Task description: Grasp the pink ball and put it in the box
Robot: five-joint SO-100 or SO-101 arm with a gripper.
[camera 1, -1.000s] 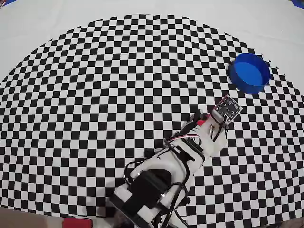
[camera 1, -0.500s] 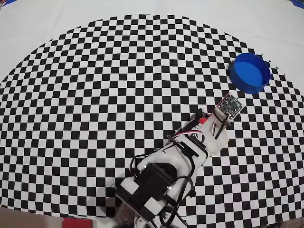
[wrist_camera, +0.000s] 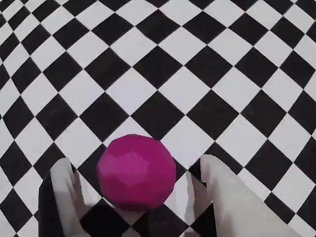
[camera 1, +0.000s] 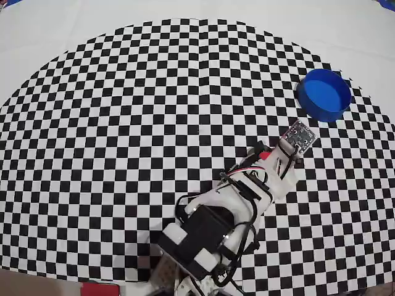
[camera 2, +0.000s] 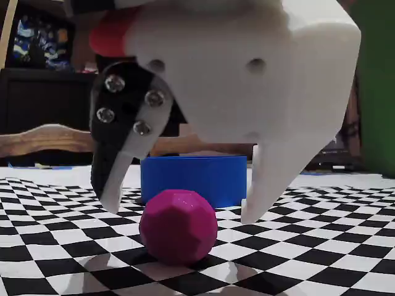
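Gripper (camera 2: 182, 206), seen in the fixed view, with its two fingers spread wide, wider than the pink ball (camera 2: 178, 226), and holding nothing. The fingertips hang just above the checkered mat (camera 2: 321, 259), one on each side of the ball; neither finger touches it. The ball rests on the mat, lower than the fingertips and slightly nearer this camera.

In the wrist view, the gripper (wrist_camera: 136, 170) enters from the bottom edge, its pale fingers (wrist_camera: 66, 197) flanking the faceted magenta ball (wrist_camera: 136, 173); a gap of mat shows between the ball and the right-hand finger, while the left-hand finger stands close beside it.

In the overhead view, the white arm (camera 1: 241, 197) reaches from the bottom edge toward the upper right, and the gripper and ball are hidden beneath the wrist and its small circuit board (camera 1: 299, 134). The box (camera 1: 324, 94), a round blue tub, stands up and to the right of the wrist, near the edge of the checkered mat (camera 1: 123, 123); in the fixed view the box (camera 2: 192, 179) appears directly behind the ball, apart from it.
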